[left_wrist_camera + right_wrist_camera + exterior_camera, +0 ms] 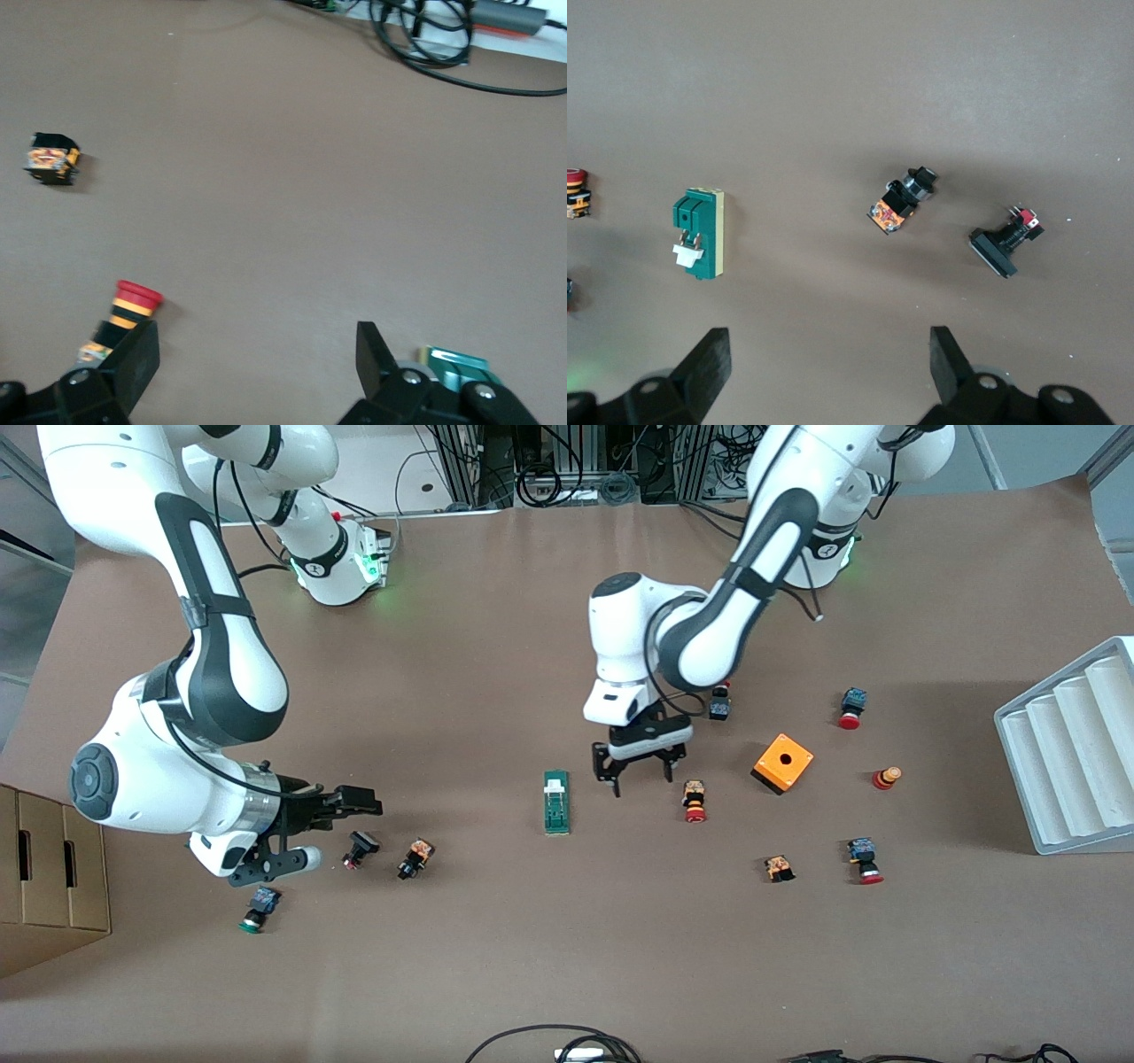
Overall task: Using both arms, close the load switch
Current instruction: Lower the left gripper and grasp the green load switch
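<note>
The load switch (556, 802), a narrow green block with a white lever, lies flat near the middle of the table. My left gripper (638, 769) hangs open and empty well above the table, beside the switch toward the left arm's end. In the left wrist view the gripper (257, 363) is open, and a corner of the switch (456, 365) shows past one finger. My right gripper (330, 831) is open and empty, high near the right arm's end, well apart from the switch. The right wrist view shows the switch (700, 232) ahead of that open gripper (828, 363).
A red-capped push button (695, 802) lies close by my left gripper. An orange box with a hole (783, 763) and a white ribbed tray (1072, 744) are toward the left arm's end. Several push buttons (415, 858) lie near my right gripper. A cardboard box (44, 877) stands at that table edge.
</note>
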You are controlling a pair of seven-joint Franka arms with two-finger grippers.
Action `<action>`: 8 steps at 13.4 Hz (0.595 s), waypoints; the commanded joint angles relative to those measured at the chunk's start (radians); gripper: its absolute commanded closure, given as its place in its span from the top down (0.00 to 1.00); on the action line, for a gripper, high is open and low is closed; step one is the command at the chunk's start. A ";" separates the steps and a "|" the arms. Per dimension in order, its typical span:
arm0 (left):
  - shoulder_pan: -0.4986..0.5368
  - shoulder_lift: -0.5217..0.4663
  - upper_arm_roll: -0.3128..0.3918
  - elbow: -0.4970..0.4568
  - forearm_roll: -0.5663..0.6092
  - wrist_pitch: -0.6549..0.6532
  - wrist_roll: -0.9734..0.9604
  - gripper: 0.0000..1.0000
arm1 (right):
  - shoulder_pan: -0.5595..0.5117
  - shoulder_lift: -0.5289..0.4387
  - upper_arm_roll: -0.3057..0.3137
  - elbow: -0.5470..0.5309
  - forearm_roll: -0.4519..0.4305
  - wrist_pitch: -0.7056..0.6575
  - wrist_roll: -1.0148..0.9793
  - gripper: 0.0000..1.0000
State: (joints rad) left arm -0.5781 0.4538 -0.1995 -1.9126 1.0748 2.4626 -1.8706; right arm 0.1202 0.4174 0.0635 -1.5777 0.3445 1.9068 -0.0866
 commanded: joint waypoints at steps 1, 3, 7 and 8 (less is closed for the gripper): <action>-0.106 0.090 0.052 0.079 0.100 -0.014 -0.152 0.99 | 0.004 0.017 -0.002 0.007 0.030 0.021 -0.001 1.00; -0.158 0.152 0.074 0.115 0.202 -0.031 -0.250 0.99 | 0.006 0.021 -0.002 0.008 0.031 0.026 0.001 1.00; -0.261 0.287 0.075 0.259 0.232 -0.167 -0.324 0.99 | 0.024 0.021 -0.002 0.007 0.028 0.044 -0.001 1.00; -0.282 0.314 0.077 0.288 0.237 -0.194 -0.325 0.99 | 0.024 0.021 -0.002 0.007 0.028 0.043 -0.002 1.00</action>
State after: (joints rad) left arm -0.8038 0.6937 -0.1415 -1.7239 1.2882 2.3273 -2.1725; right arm 0.1380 0.4341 0.0655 -1.5776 0.3451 1.9332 -0.0864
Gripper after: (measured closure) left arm 0.004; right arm 0.000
